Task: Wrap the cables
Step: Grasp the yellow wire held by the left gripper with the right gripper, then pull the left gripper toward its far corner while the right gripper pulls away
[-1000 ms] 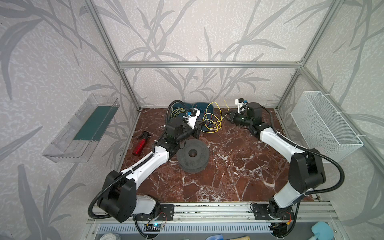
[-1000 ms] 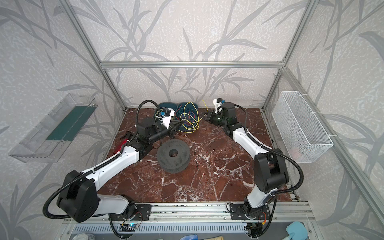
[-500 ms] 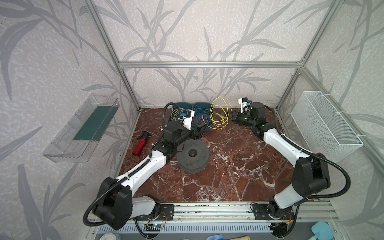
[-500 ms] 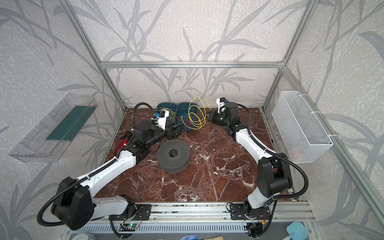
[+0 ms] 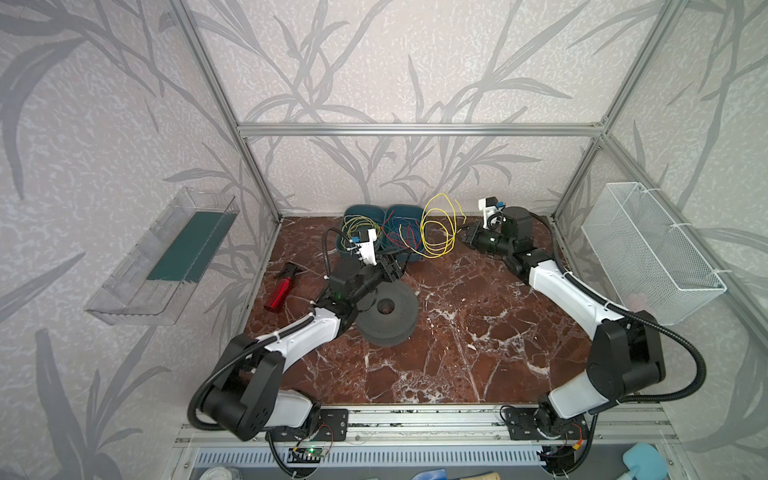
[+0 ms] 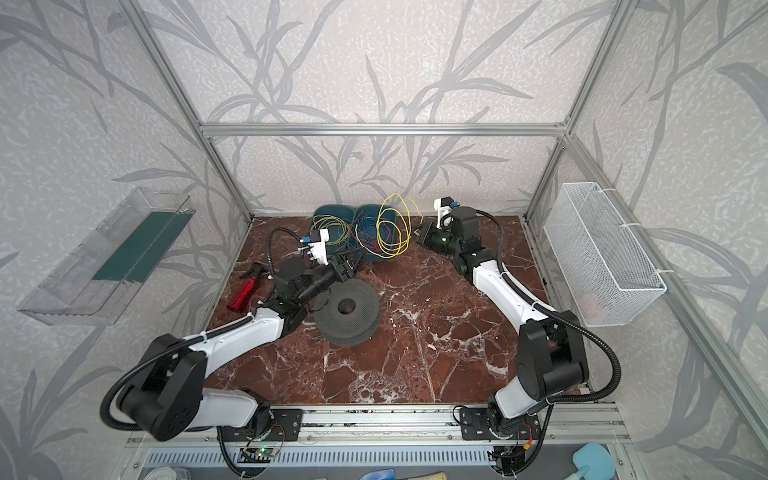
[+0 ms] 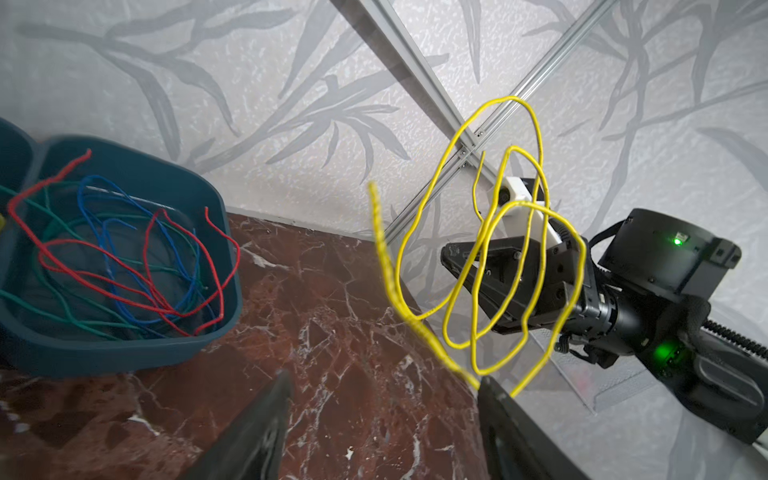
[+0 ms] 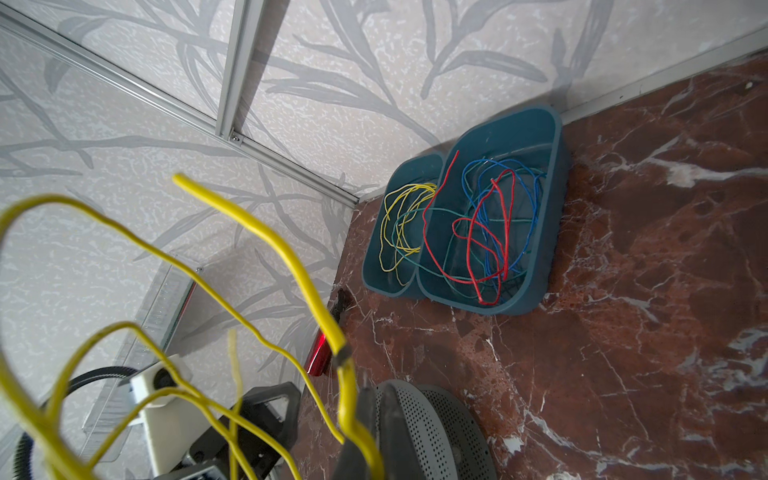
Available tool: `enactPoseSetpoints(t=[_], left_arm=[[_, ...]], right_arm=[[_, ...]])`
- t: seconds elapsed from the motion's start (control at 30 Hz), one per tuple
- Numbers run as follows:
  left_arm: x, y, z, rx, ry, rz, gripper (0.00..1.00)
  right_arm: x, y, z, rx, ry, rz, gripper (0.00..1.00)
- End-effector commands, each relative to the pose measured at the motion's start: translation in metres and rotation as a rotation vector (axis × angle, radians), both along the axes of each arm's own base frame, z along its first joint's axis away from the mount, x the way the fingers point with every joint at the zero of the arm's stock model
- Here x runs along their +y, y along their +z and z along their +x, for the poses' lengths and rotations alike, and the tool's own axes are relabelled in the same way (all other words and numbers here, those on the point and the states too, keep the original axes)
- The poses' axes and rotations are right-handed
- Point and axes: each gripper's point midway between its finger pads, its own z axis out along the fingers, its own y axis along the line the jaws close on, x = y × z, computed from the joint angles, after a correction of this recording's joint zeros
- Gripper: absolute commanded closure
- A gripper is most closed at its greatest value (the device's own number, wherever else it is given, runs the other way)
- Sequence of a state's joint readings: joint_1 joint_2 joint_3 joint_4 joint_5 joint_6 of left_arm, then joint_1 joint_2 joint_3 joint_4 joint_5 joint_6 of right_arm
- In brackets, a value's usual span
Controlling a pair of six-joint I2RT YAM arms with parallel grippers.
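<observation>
Loose, thin loops of yellow cable [image 8: 286, 254] hang above the table's 12 o'clock, pinched by the right gripper [image 5: 465, 238]. The left gripper [image 5: 392, 267], jaws spread, hovers at 11 o'clock over a perforated spool [image 5: 388, 328]. Wire-filled teal bins [image 5: 362, 211] stand behind.

We see yellow cable [image 7: 384, 257], teal bins [image 8: 550, 216] w/ red, blue & green wires [image 8: 482, 232], red-brown marble top [image 5: 478, 332] w/ white veins, red bottle [image 5: 279, 293]
</observation>
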State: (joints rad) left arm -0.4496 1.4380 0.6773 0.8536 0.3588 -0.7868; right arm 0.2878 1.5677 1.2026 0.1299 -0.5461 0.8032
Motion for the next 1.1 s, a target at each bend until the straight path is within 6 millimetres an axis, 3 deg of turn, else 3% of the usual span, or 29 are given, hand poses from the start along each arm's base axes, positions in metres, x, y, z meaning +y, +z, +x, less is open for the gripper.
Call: enactPoseSetpoints(t=[0.0, 0.17, 0.27, 0.43, 0.67, 0.83, 0.97, 1.07], left_arm=[[-0.004, 0.043, 0.001, -0.067, -0.053, -0.243, 0.27], [-0.008, 0.046, 0.006, -0.075, -0.065, -0.298, 0.30], [-0.016, 0.045, 0.005, -0.070, -0.100, -0.296, 0.47], [-0.025, 0.043, 0.006, -0.072, -0.142, -0.316, 0.66], [-0.034, 0.040, 0.007, -0.079, -0.171, -0.313, 0.70], [-0.034, 0.049, 0.007, -0.102, -0.174, -0.311, 0.98], [-0.023, 0.063, 0.012, -0.116, -0.137, -0.283, 1.00], [0.009, 0.072, 0.027, -0.092, -0.033, -0.242, 1.00]], right_arm=[[-0.002, 0.019, -0.005, -0.045, -0.004, 0.020, 1.00], [-0.002, 0.016, -0.007, -0.042, -0.005, 0.014, 1.00], [-0.003, 0.015, -0.007, -0.039, -0.010, 0.015, 1.00], [-0.002, 0.017, -0.003, -0.040, -0.015, 0.034, 1.00], [-0.001, 0.022, -0.002, -0.046, -0.017, 0.044, 1.00], [-0.002, 0.021, -0.003, -0.045, -0.022, 0.039, 1.00], [-0.012, 0.020, -0.004, -0.045, -0.046, 0.022, 1.00], [-0.032, 0.016, -0.002, -0.037, -0.085, 0.023, 1.00]])
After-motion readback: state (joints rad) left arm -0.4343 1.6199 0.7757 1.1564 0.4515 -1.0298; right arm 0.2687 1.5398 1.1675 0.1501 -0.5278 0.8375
